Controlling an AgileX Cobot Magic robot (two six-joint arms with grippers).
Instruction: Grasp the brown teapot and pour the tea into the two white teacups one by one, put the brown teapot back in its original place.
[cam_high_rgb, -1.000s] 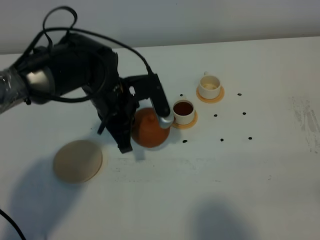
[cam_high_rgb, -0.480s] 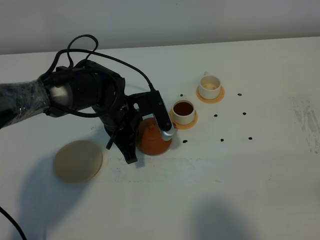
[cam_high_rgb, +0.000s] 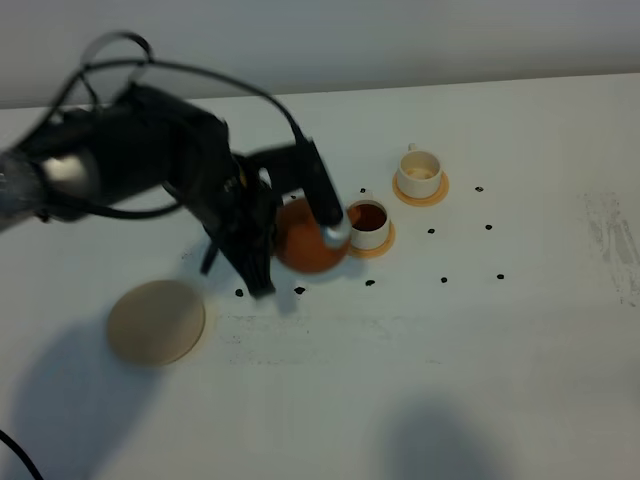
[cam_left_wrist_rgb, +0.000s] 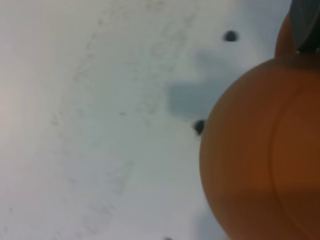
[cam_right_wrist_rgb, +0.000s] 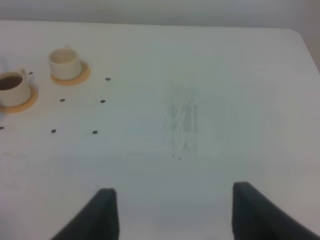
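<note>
At far left of the table (cam_high_rgb: 560, 400), found the beige disc coaster (cam_high_rgb: 156, 321) bare, with no pot on it. Next along, saw the left gripper (cam_high_rgb: 287, 228) clamped tight on the brown teapot (cam_high_rgb: 312, 240), held above the tabletop (blurred, so tilt hard to read) and just beside the nearer white teacup (cam_high_rgb: 368, 224). Noted dark tea (cam_high_rgb: 367, 216) in that cup, so judged the first pour done or nearly so. Further right, found the second white teacup (cam_high_rgb: 419, 174) on its orange coaster (cam_high_rgb: 420, 192), pale inside and apparently unfilled. At the right, well apart from the work, saw the right gripper (cam_right_wrist_rgb: 170, 215) with jaws spread wide, holding nothing. Left to do, by this reading: fill the second cup, then return the pot to the beige disc.
</note>
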